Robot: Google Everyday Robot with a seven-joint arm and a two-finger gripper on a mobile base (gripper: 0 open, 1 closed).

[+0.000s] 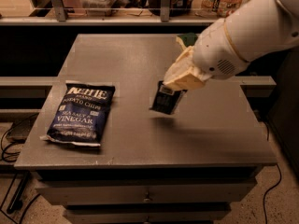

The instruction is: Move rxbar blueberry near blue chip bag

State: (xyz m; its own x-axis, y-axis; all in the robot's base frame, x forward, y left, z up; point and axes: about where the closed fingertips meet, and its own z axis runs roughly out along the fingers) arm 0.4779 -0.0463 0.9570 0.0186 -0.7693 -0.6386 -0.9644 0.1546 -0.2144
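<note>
Right of the large, crinkly dark blue chip bag (80, 113), the gripper (172, 87) is holding the rxbar blueberry (165, 99) aloft

Well apart from the chip bag, on its right, the small slim navy rxbar blueberry wrapper with pale lines of text is hanging tilted just above the grey table (135, 59), casting a shadow on the surface beneath it. The cream-coloured two-finger gripper is clamping the bar's upper end, its jaws closed on the wrapper, and the bulky white arm (243, 36) is reaching in from the side away from the bag. The chip bag is lying flat near the table's left edge, its white "Sea Salt & Vinegar" lettering facing up. Beyond the gripper, farther still from the bag, a green sponge (188, 37) is peeking out, partly hidden by the arm
</note>
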